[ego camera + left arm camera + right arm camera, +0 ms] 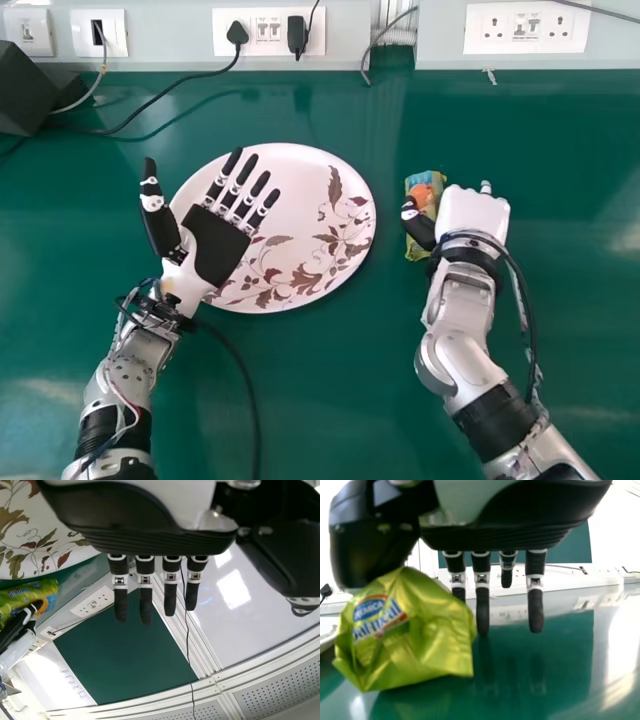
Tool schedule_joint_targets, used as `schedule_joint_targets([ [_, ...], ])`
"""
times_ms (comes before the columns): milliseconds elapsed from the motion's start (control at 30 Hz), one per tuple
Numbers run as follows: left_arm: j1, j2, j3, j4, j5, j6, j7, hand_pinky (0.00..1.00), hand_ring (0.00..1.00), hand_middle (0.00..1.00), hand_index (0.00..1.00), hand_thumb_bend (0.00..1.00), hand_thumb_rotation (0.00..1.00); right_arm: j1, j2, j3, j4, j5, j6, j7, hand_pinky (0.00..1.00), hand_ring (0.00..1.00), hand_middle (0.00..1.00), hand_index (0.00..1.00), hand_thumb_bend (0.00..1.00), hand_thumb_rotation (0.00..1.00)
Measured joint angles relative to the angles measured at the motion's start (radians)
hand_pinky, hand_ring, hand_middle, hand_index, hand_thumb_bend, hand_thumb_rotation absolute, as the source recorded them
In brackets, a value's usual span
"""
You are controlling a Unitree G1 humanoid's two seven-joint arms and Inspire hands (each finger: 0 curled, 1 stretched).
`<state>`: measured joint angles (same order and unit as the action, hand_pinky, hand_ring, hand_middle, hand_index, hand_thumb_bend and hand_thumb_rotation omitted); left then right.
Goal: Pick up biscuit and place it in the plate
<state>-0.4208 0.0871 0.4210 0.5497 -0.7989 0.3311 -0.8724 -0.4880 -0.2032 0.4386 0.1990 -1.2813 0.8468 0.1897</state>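
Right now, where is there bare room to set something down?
Free: the right half of the plate; table right of the right hand; table between the black cable and right arm. Crowded: the plate's left, overlapped by the left hand; around the biscuit packet.

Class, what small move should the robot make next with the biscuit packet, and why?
Probably curl the right hand to pinch the biscuit packet between fingers and thumb. The packet rests on the green table at the hand's thumb side, but the fingers look nearly straight, so it does not appear gripped yet.
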Motion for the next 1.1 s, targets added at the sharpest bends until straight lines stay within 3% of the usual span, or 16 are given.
schedule_joint_targets([
  [200,-0.009,0.003,0.0,0.005,-0.006,0.022,-0.002,0.69,0.76,0.87,0.89,0.98,0.55,0.0,-0.004,0.0,-0.006,0.002,0.0,0.0,0.32,0.42,0.5,0.54,0.5,0.0],
  [1100,-0.008,0.002,0.006,-0.027,-0.009,0.06,0.03,0.69,0.76,0.86,0.89,0.97,0.56,0.027,-0.009,0.004,-0.072,-0.002,0.002,0.031,0.29,0.41,0.5,0.53,0.5,0.0],
])
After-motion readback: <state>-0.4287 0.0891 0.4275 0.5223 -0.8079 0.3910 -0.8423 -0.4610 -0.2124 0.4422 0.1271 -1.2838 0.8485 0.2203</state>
